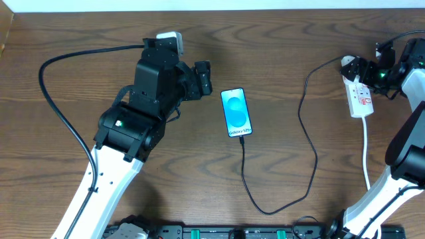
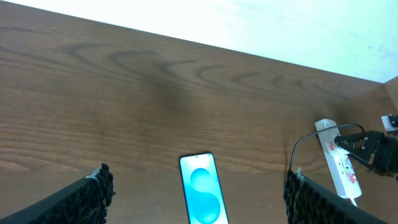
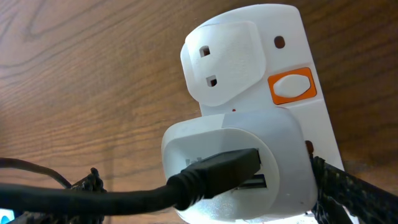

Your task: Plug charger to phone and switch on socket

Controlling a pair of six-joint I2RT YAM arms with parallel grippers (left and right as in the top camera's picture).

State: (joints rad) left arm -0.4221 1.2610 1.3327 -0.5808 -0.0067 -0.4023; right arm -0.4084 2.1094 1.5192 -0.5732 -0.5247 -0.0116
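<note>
Overhead looks down; left wrist shares its phone (image 2: 202, 190); right wrist hugs the socket (image 3: 249, 87).

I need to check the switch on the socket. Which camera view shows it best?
The right wrist view: the orange switch shows large and sharp on the white socket, next to the plugged-in adapter. Overhead, the socket is small and its switch cannot be made out. The left wrist view shows the socket far off.

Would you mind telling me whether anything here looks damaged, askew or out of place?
Nothing stands out. The phone lies flat with its screen lit, the charger cable runs in a loose loop from its lower end towards the socket, and nothing looks spilled or broken.
</note>
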